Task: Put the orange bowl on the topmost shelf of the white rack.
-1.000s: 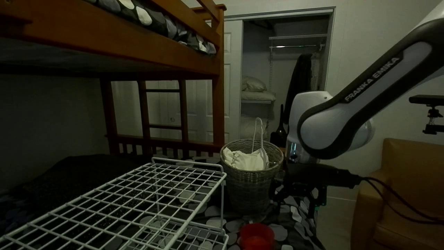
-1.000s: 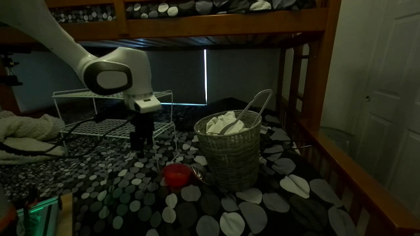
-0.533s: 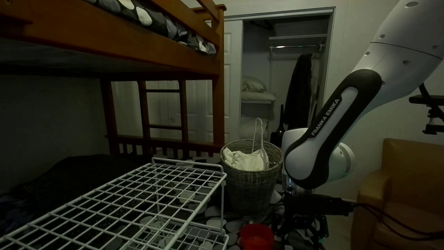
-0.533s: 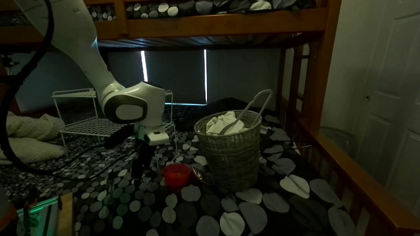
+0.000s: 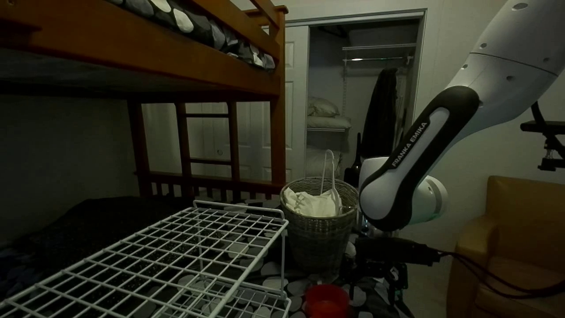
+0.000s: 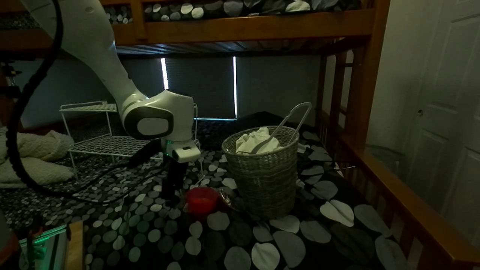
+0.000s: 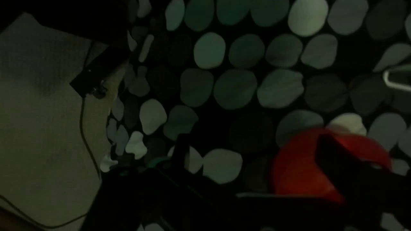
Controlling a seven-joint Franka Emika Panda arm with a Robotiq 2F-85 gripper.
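Note:
The red-orange bowl [image 5: 326,301] sits upright on the dotted bedspread beside the white rack in both exterior views [image 6: 202,200]. My gripper [image 7: 254,138] is open and empty in the wrist view. Its right finger [image 7: 334,157] overlaps the bowl [image 7: 298,170] there; its left finger [image 7: 181,150] is over bedspread. In an exterior view the gripper [image 6: 173,191] hangs pointing down just left of the bowl; I cannot tell if it touches. The white rack [image 5: 240,282] has a gridded top shelf [image 6: 88,108] with nothing on it and a lower shelf [image 6: 112,145], partly hidden by my arm.
A wicker bucket [image 6: 262,176] with white cloth [image 6: 258,140] and a tall handle stands right behind the bowl. A shiny small object [image 6: 225,197] lies between them. The wooden bunk bed [image 6: 258,32] overhangs the scene. A cream blanket [image 6: 33,150] lies near the rack.
My arm has come down from beside the rack to a low position, then shifted toward the bowl. The bowl, rack and bucket have not moved.

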